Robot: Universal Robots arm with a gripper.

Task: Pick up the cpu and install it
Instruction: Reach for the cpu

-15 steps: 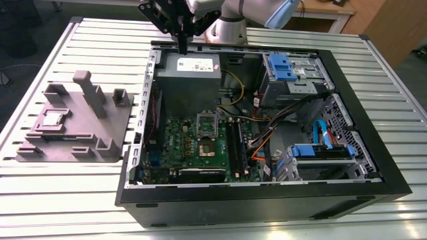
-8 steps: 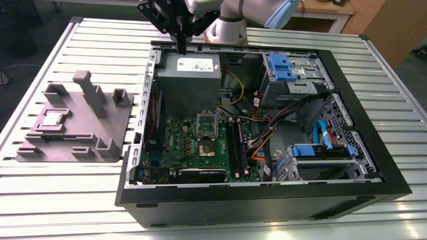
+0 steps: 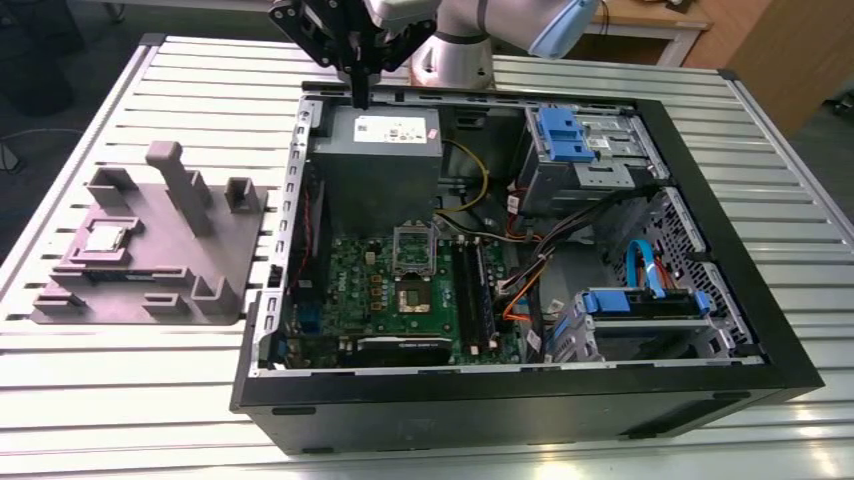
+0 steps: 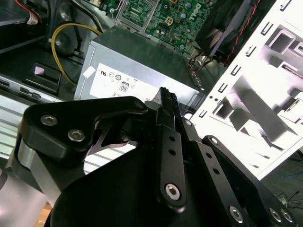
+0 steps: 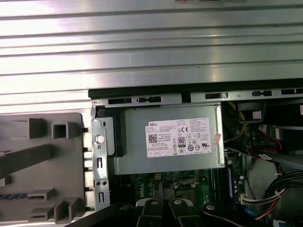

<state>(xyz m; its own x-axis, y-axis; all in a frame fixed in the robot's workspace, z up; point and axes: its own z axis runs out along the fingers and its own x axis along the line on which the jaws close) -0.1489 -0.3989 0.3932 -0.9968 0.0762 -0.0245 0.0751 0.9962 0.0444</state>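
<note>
Fingers (image 4: 169, 108) pressed together, holding nothing

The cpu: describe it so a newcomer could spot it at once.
On the exterior view's left of the open case lies a gray tray. The cpu sits flat near that tray's left edge. It is the only small silver square among the tray's gray posts.

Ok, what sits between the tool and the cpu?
In the exterior view, from the tool: the case's side wall, bare table slats, then the tall gray post before the cpu.
</note>
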